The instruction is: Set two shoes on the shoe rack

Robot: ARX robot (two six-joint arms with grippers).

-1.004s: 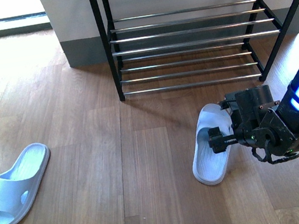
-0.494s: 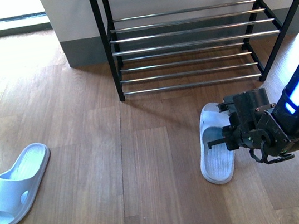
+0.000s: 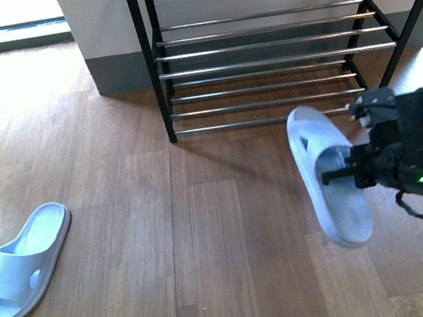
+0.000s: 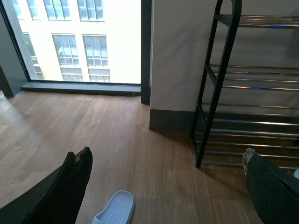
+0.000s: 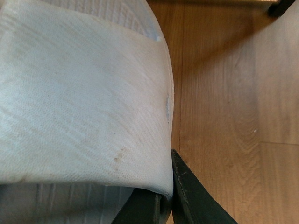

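Observation:
My right gripper [image 3: 343, 173] is shut on a pale blue slide [image 3: 327, 177], pinching its strap. The slide hangs lifted off the wood floor, tilted, just in front of the lower right of the shoe rack [image 3: 269, 60]. In the right wrist view the slide's strap [image 5: 79, 98] fills the left half of the picture, clamped between my fingers [image 5: 187, 196]. The other pale blue slide [image 3: 20, 264] lies on the floor at the far left; its heel shows in the left wrist view [image 4: 114, 209]. My left gripper [image 4: 168, 186] is open and empty above the floor. No grey sneakers are in view.
The rack, a black frame with chrome bars, stands against a white wall with a grey skirting [image 3: 115, 73]; it also shows in the left wrist view [image 4: 243, 93]. A floor-level window [image 4: 79, 42] lies to the left. Bare wood floor [image 3: 191, 233] spreads between the slides.
My right gripper has lifted the slide off the floor. The slide at the left has not moved.

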